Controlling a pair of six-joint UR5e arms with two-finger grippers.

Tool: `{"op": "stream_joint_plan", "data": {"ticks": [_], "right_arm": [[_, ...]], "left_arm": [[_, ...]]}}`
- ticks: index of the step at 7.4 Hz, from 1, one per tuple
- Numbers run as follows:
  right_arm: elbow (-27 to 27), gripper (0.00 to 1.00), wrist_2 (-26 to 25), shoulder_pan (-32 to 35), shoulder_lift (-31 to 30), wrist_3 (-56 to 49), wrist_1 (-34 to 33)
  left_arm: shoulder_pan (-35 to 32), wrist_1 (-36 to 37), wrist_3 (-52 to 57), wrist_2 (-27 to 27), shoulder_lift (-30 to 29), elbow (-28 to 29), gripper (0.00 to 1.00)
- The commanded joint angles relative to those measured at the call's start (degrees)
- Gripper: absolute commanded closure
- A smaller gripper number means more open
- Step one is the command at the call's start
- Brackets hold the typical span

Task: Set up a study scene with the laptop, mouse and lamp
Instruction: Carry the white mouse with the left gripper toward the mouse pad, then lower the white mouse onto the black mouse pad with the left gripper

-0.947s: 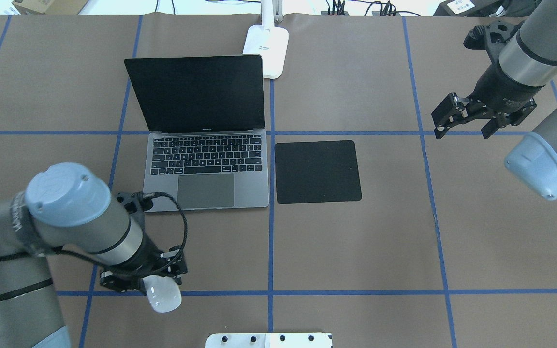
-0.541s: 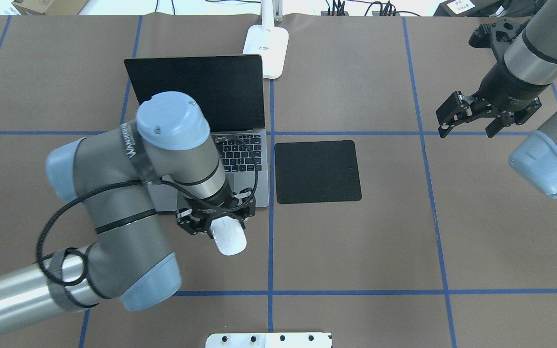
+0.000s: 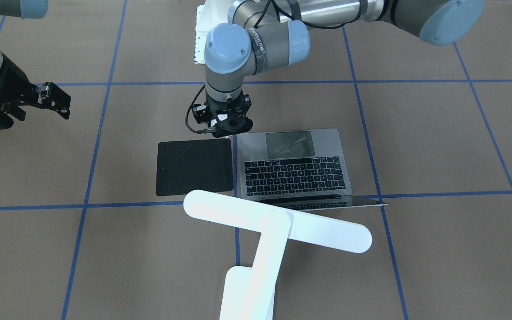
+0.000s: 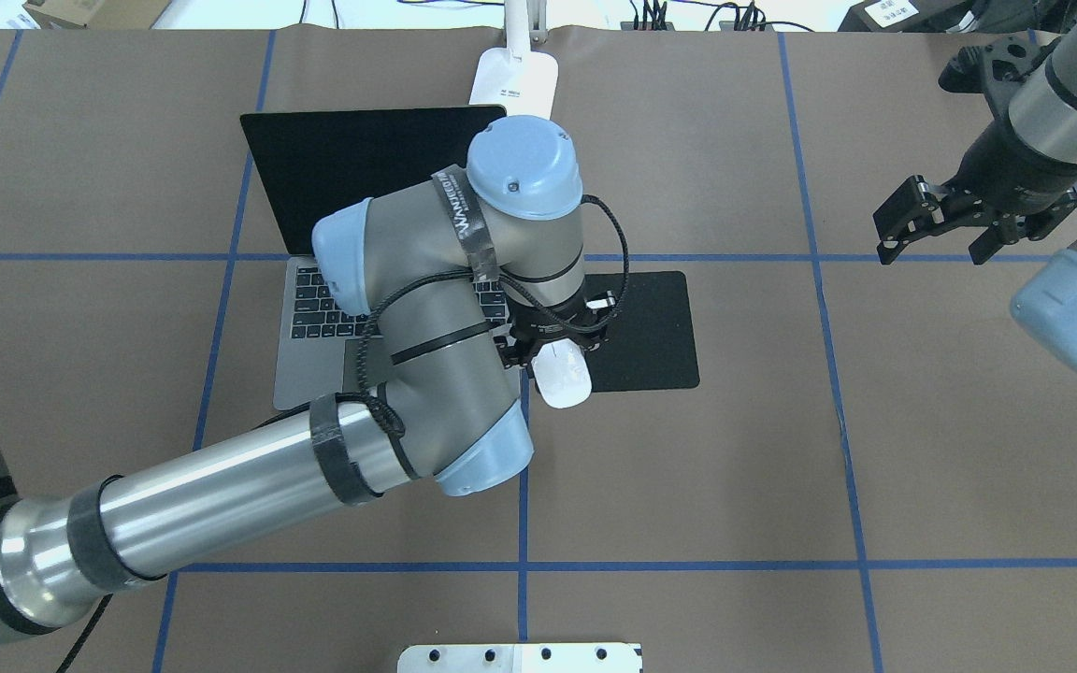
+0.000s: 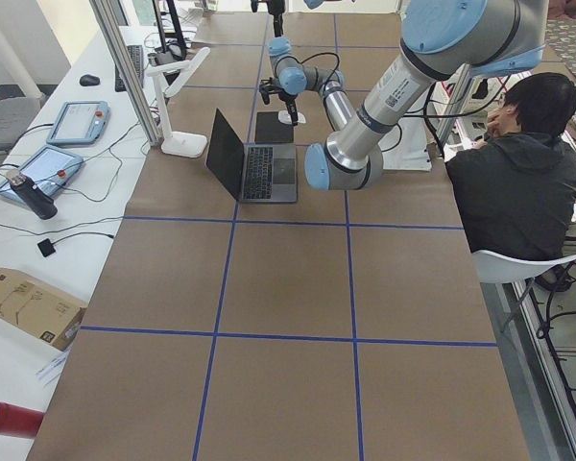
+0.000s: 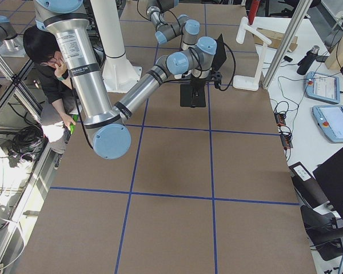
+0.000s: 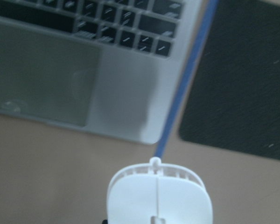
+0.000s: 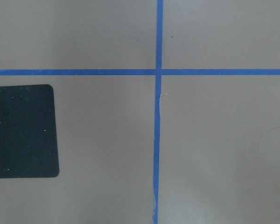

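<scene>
Left gripper, wrist pointing down, clamps the mouse near the black pad; right gripper spread.

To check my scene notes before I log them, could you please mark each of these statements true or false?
1. The laptop is open. True.
2. The mouse lies flat on the black pad. False: the left arm holds it in its jaws, above the pad's edge nearest the laptop.
3. The right arm grips the lamp. False: its jaws are open and empty, well off to the side, and the lamp stands free behind the laptop's screen.
4. The pad lies beside the laptop, with a blue tape line between them. True.
</scene>
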Motion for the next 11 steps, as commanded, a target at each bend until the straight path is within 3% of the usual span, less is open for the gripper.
{"op": "stream_joint_plan", "data": {"ticks": [1,6,9,11], "right_arm": [[-0.22,0.00,-0.03,0.61,-0.50,-1.26,0.00],[-0.57,0.00,0.06,0.52,-0.41,-1.26,0.00],[-0.75,0.00,0.15,0.52,-0.50,-1.17,0.00],[-0.84,0.00,0.24,0.43,-0.32,-1.08,0.00]], "left_arm": [[0.05,-5.05,3.74,4.83,-5.47,10.26,0.75],[0.14,-5.32,10.88,10.11,-7.86,14.59,0.80],[0.49,-7.51,13.52,11.00,-9.79,21.43,0.80],[0.93,-7.61,13.43,10.92,-10.41,22.07,0.79]]}}
